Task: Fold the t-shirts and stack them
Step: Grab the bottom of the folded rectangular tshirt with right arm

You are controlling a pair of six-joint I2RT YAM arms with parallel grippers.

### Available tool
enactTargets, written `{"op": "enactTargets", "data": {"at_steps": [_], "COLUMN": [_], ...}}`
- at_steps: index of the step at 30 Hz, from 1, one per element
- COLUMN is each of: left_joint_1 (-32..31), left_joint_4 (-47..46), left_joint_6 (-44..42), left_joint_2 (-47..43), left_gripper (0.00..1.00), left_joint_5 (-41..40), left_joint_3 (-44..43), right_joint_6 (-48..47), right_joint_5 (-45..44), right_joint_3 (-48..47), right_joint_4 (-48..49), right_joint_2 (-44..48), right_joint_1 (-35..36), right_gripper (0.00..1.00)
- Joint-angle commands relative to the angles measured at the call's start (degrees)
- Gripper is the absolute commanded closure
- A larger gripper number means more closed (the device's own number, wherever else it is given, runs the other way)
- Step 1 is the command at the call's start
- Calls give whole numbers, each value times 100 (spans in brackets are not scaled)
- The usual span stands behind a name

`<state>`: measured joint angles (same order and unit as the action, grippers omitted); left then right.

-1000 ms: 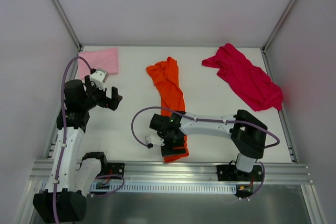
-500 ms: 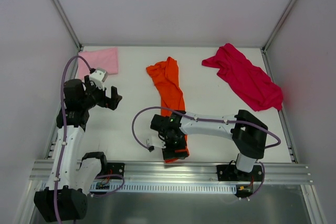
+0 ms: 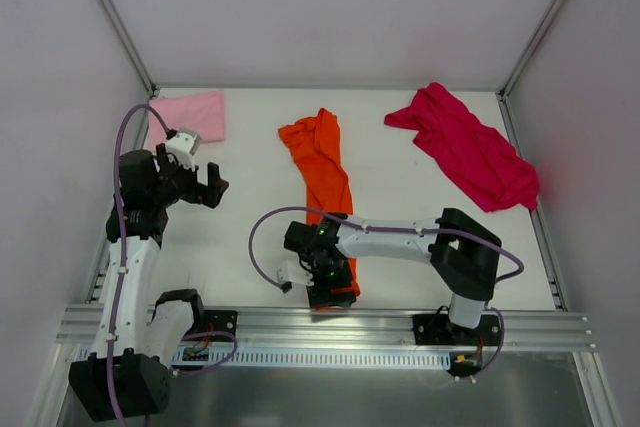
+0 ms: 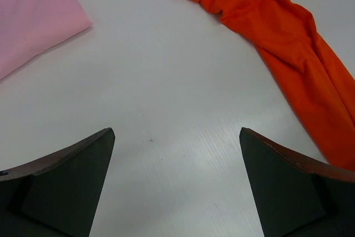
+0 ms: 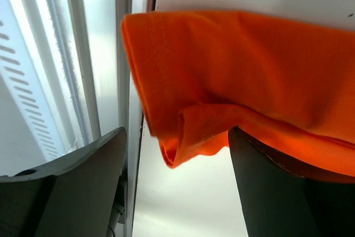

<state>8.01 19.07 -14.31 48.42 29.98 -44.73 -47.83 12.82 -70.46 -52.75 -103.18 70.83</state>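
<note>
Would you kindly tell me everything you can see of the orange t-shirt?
The orange t-shirt is bright, soft-looking cloth, bunched into a long narrow strip on the white table, running from near the far edge to the near edge. Its far end is wider and crumpled; its near end shows a stitched hem, doubled over. The right end effector is over that near end, open, and the hem appears to lie between its fingers.
</note>
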Motion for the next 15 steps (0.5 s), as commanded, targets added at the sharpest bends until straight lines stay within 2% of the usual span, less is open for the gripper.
{"op": "enactTargets", "data": {"at_steps": [1, 8, 9, 10, 13, 14, 15], "left_joint_1": [78, 253, 271, 289, 341, 342, 359], "left_joint_4": [-184, -219, -228, -220, -220, -220, -211], "left_joint_6": [-81, -125, -134, -143, -143, -143, -143], "left_joint_2": [0, -44, -26, -9, 18, 18, 1], "left_gripper": [1, 1, 1, 1, 1, 1, 1], "left_joint_5": [228, 368, 377, 395, 430, 447, 465], "left_joint_3": [-62, 34, 52, 35, 26, 17, 8], "right_joint_6": [28, 11, 2, 2, 20, 37, 46], "right_joint_5": [-235, -517, -517, -500, -552, -605, -631], "right_joint_3": [-47, 6, -12, -56, -91, -82, -82], "right_joint_4": [230, 432, 424, 406, 397, 423, 424], "right_joint_2": [-237, -607, -607, -616, -599, -598, -581], "right_joint_1": [45, 45, 45, 45, 45, 45, 45], "right_gripper": [21, 25, 30, 39, 68, 83, 86]}}
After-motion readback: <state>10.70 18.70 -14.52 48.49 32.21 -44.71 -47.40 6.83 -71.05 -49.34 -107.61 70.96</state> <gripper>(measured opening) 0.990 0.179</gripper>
